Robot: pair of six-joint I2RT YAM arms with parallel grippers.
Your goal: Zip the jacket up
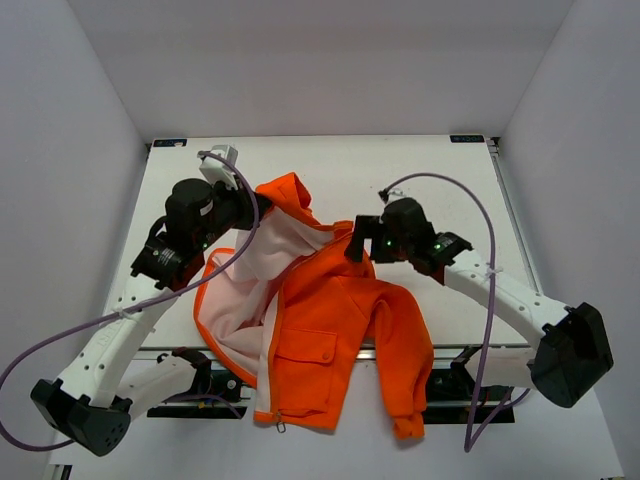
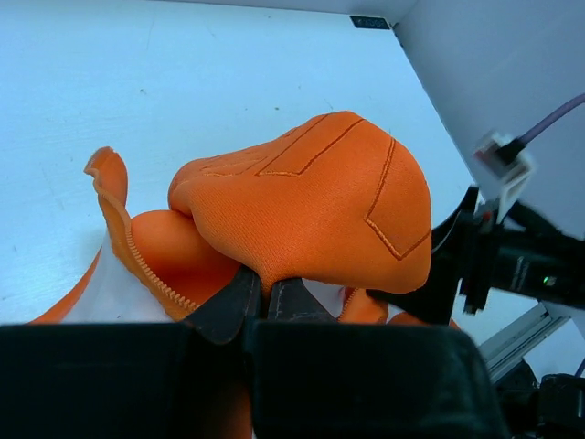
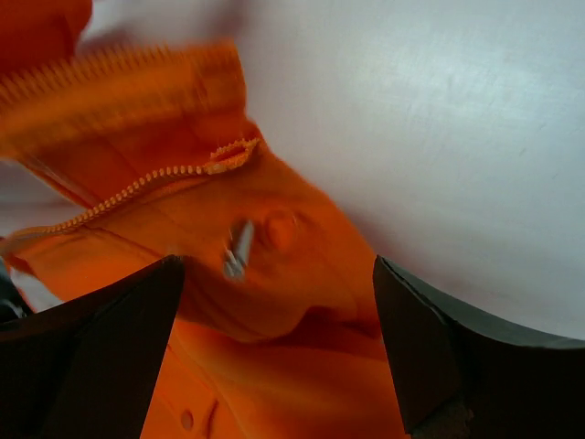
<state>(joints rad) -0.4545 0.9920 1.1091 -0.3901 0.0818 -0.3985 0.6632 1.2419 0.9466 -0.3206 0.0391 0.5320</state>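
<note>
The orange jacket (image 1: 340, 310) lies unzipped mid-table, its left front turned back to show the pale lining (image 1: 240, 290). My left gripper (image 1: 262, 207) is at the collar. In the left wrist view it (image 2: 263, 293) is shut on a fold of the orange fabric (image 2: 311, 201), with zipper teeth (image 2: 151, 274) to its left. My right gripper (image 1: 355, 240) is at the jacket's upper right. In the right wrist view it (image 3: 279, 302) is wide open just above the fabric (image 3: 274, 366), with a small silvery mark and a row of teeth (image 3: 146, 183) between and beyond its fingers.
The jacket's hem and one sleeve (image 1: 405, 380) hang over the white table's (image 1: 400, 170) near edge. Purple cables (image 1: 480, 230) loop over both arms. White walls close in left, right and back. The right arm (image 2: 512, 265) shows close by in the left wrist view.
</note>
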